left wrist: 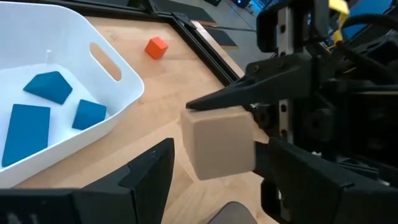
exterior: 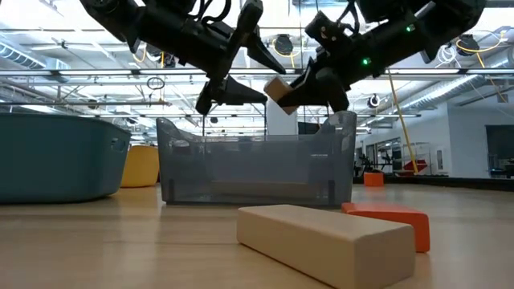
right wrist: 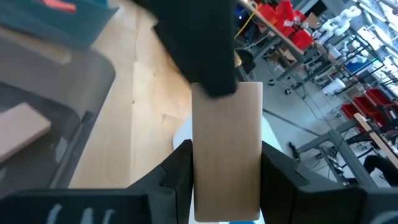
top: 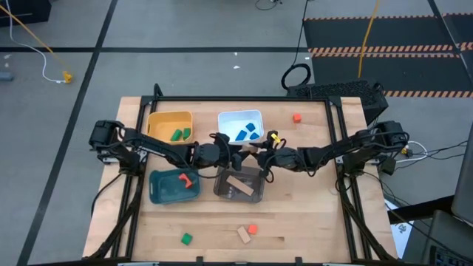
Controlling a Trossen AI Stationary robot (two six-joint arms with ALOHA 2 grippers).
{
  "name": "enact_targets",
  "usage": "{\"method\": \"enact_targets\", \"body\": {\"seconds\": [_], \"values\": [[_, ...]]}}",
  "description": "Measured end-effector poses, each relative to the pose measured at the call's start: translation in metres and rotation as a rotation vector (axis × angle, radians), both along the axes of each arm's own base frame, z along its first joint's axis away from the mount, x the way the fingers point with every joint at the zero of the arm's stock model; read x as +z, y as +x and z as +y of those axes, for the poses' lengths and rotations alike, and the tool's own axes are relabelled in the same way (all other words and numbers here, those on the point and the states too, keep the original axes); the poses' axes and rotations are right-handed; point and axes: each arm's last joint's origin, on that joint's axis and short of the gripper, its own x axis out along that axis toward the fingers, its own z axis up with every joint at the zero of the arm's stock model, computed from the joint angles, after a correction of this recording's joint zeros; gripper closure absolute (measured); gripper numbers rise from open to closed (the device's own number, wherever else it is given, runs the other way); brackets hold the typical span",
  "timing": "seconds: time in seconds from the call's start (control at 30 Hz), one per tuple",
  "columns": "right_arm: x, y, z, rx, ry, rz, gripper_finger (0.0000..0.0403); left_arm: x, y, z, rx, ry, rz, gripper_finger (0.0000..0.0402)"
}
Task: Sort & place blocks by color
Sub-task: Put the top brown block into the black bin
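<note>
Tan block [left wrist: 219, 142] sits pinched in our right gripper [top: 260, 157]; our left gripper [top: 235, 154], jaws spread, faces it closely, grey bin [top: 238, 183] just below both.

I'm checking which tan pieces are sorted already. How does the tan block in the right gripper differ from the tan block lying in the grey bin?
The held tan block hangs in the air, clamped by the right gripper above the grey bin; the binned tan block lies flat on the bin's floor. The held one shows as a short, chunky piece in the high view; the binned one is a longer bar. Both are plain tan wood.
</note>
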Motion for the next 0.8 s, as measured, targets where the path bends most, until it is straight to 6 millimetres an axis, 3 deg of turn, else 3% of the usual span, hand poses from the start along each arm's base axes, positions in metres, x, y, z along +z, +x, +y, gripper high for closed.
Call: {"method": "enact_targets", "body": {"seconds": [0.27, 0.43, 0.53, 0.8], "values": [[0.0088, 0.0058, 0.0019, 0.05, 0.017, -0.027, 0.0288, 0.0, 0.0002, 0.0032, 0.008, 0.0, 0.0, 0.0154], [0.008, 0.0057, 0.0018, 0.046, 0.03, -0.026, 0.0287, 0.0007, 0.0005, 0.0042, 0.003, 0.011, -0.001, 0.0217], [0.0075, 0.0055, 0.0017, 0.04, 0.038, -0.025, 0.0254, 0.0002, 0.0003, 0.0043, 0.001, 0.025, 0.01, 0.0267], [0.0063, 0.005, 0.0023, 0.022, 0.108, -0.042, 0.015, -0.0001, 0.0, 0.0003, -0.019, 0.062, 0.027, 0.0268]]}}
